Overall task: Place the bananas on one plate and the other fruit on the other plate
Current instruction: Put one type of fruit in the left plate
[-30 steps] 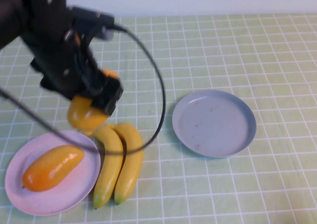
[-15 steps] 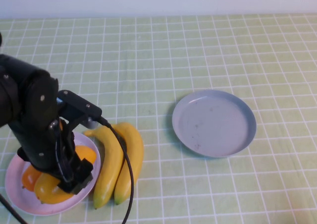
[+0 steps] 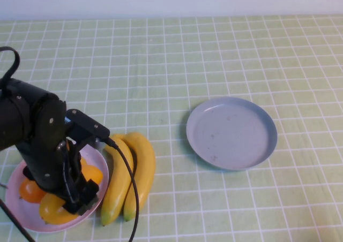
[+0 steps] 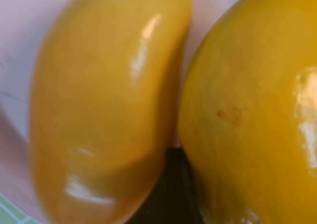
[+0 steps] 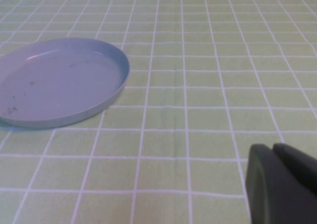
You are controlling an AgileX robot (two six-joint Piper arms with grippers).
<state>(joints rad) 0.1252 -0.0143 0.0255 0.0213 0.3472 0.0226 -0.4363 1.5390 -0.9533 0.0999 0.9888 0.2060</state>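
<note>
Two mangoes lie on the pale pink-lilac plate [image 3: 16,207] at the front left. One is yellow [image 3: 53,210]. The other is more orange [image 3: 92,173] and my arm hides its middle. My left gripper [image 3: 69,199] is down over them on the plate. In the left wrist view the mangoes [image 4: 104,100] [image 4: 252,110] lie side by side on the plate [image 4: 29,16]. Two bananas [image 3: 128,175] lie together on the cloth just right of that plate. The grey-blue plate [image 3: 231,133] holds nothing. My right gripper [image 5: 271,148] is shut and empty, to the side of the grey-blue plate [image 5: 54,85].
A green checked tablecloth [image 3: 214,54] covers the table. The left arm's black cable [image 3: 131,199] loops over the bananas. A white wall runs along the table's far edge.
My left arm carried a mango from above the bananas down and to the left onto the pink plate beside the other mango. In the last half second it moved a little.
</note>
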